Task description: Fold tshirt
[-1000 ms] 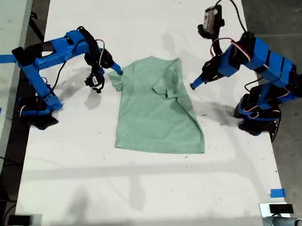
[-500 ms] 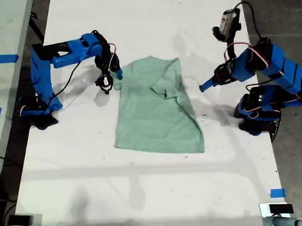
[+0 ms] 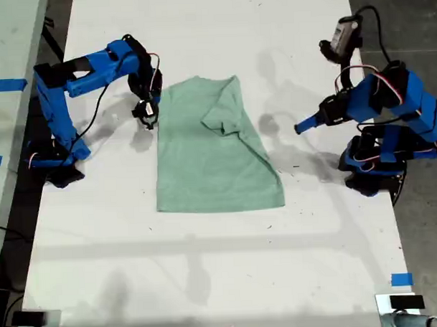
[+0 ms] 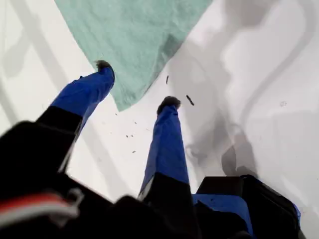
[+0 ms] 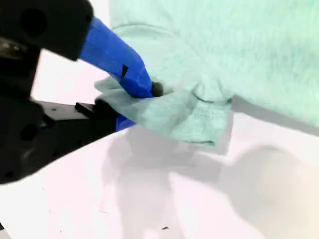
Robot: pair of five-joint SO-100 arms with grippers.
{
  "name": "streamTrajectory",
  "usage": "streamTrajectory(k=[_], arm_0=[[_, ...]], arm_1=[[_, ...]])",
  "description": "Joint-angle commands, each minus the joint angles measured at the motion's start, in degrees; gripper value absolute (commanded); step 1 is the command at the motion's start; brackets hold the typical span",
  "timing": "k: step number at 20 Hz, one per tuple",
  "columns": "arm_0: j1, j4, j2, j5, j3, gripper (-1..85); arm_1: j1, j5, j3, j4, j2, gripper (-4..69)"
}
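The pale mint-green tshirt lies flat mid-table, one sleeve folded in over its chest. In the exterior view's left, my second gripper is at the shirt's upper edge. Its wrist view shows it shut on a bunched, hemmed fold of the tshirt just above the table. In the exterior view's right, my first gripper hovers clear of the cloth. It is open, with a corner of the tshirt ahead of its fingertips and nothing between them.
The white table is bordered by dark floor in the exterior view's right. A blue tape mark sits near the table's lower right corner in that view. Both arm bases stand at the table's sides.
My second gripper has dragged the tshirt toward the exterior view's left and a little up, straightening it. My first gripper has drawn back to the exterior view's right, away from the cloth.
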Motion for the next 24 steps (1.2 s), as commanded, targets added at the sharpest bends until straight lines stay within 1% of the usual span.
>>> streamTrajectory(k=[1,3,5,8,9,10,13,15,17,18,19,20,23,24], arm_0=[[1.05,3.52,12.57,-2.81,-1.93,0.1],[5.98,5.01,13.27,-5.1,-8.35,0.1],[9.67,6.94,7.12,-6.33,-17.4,0.1],[13.18,8.09,-4.57,-7.03,-31.03,0.1],[14.15,7.56,-7.82,-7.03,-35.16,0.1],[14.85,4.66,-8.79,-6.94,-35.16,0.1],[16.61,-0.26,-12.13,-6.59,-35.33,0.1],[18.02,-4.75,-13.45,-6.77,-35.42,0.1],[18.63,-7.38,-14.59,-6.68,-35.51,0.1],[18.81,-7.73,-15.03,-6.24,-35.6,3.8],[19.25,-8.53,-15.12,-4.83,-35.6,17.2],[19.95,-9.84,-14.68,-3.43,-35.6,23.4],[21.71,-13.18,-10.37,-2.64,-35.6,28.9],[21.97,-13.27,-8.09,-2.64,-35.6,28.9]], arm_1=[[-1.14,0.79,0.09,-1.41,1.58,22.1],[-1.32,0.88,0.44,-1.67,1.41,22.1],[-1.41,0.88,0.35,-2.02,1.23,22.1],[-2.02,1.49,0.44,-2.02,1.23,22.1],[-2.46,1.85,0.53,-2.02,1.23,22.1],[-2.72,2.11,0.7,-2.02,1.23,22.1],[-3.16,2.64,0.97,-2.02,1.32,22.1],[-3.16,2.72,1.32,-2.46,1.23,22.1],[-3.25,3.08,1.41,-2.55,1.23,22.1],[-3.43,3.25,1.49,-2.55,1.23,22.1],[-3.52,3.43,1.67,-2.64,1.32,22.1],[-3.52,3.6,2.02,-2.9,1.32,22.1],[-3.6,3.96,2.46,-3.52,1.23,22.3],[-3.69,4.13,2.72,-3.52,1.32,22.3]])
